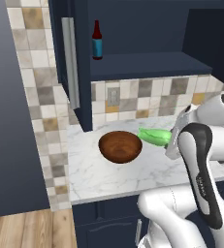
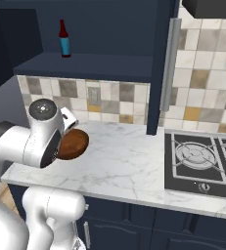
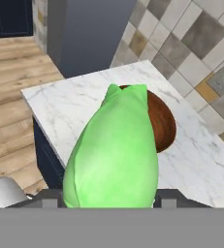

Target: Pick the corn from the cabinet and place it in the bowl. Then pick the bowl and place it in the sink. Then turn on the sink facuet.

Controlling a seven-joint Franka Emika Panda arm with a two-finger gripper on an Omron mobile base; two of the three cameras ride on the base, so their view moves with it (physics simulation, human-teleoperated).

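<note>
The corn [image 1: 153, 136] sits clamped between the jaws of the gripper [image 3: 108, 199], its bright green husk running out from the hand with the tapered end pointing toward the bowl [image 1: 120, 146]. In the left base view the cob hangs above the white marble table [image 1: 133, 174], lying nearly level, its tip just beside the bowl's right rim and not yet over the hollow. The hand view looks along the corn, whose far end overlaps the bowl; the two dark finger tips [image 3: 49, 198] press against its sides at the base. The bowl stands upright on the table, reddish-brown and glossy, with nothing visible inside it from the left. In the right base view the bowl [image 2: 71, 144] is partly hidden behind the arm's white wrist. Above, the cabinet [image 1: 147, 34] stands open, its door with the long grey bar handle [image 1: 71, 63] swung out to the left, and a brown bottle [image 1: 97, 40] with a blue label stands upright on the inner shelf. To the right along the table lies a black stove top [image 2: 202, 163].
</note>
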